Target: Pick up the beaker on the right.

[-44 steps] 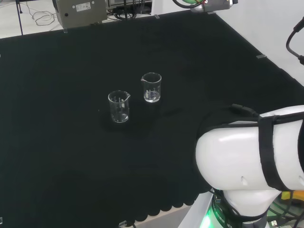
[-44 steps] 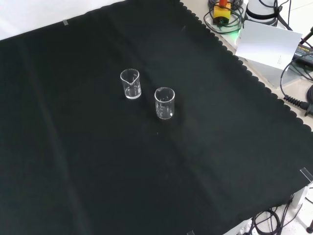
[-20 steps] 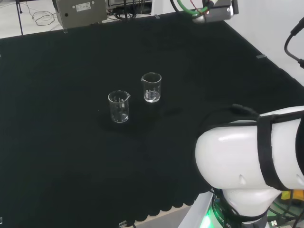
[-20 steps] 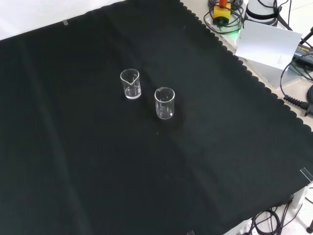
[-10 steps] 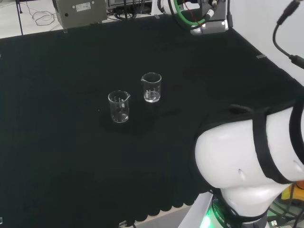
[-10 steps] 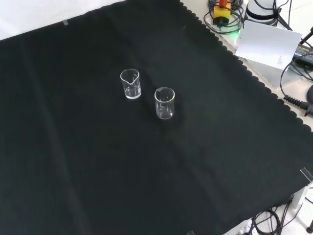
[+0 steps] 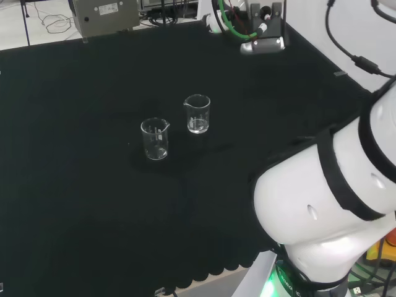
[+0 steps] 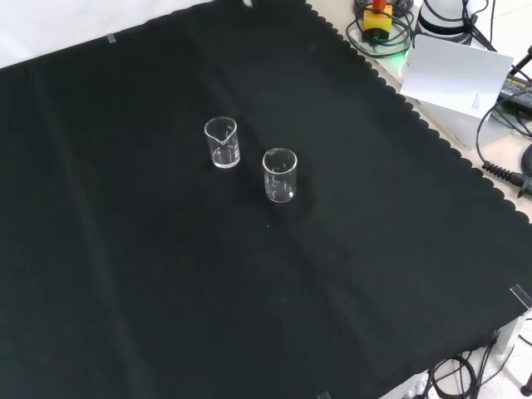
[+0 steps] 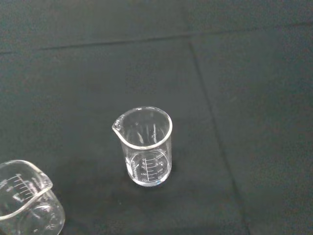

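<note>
2 clear beakers stand upright, one with a little clear liquid, on the black cloth [image 7: 74, 185], near each other but apart. In the head view the right-hand beaker [image 7: 197, 114] — the target — sits slightly farther off than the other beaker [image 7: 155, 138]. The wrist camera faces it, axis vertical, spout toward its neighbour; how the fingers are set — cannot tell.

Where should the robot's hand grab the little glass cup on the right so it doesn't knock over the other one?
Probably round the straight wall of the right beaker, below the rim, coming from the arm's side, the head view's right. It stands upright with its spout pointing left in the head view, and the other beaker stands apart at its left, so that side looks free.
</note>
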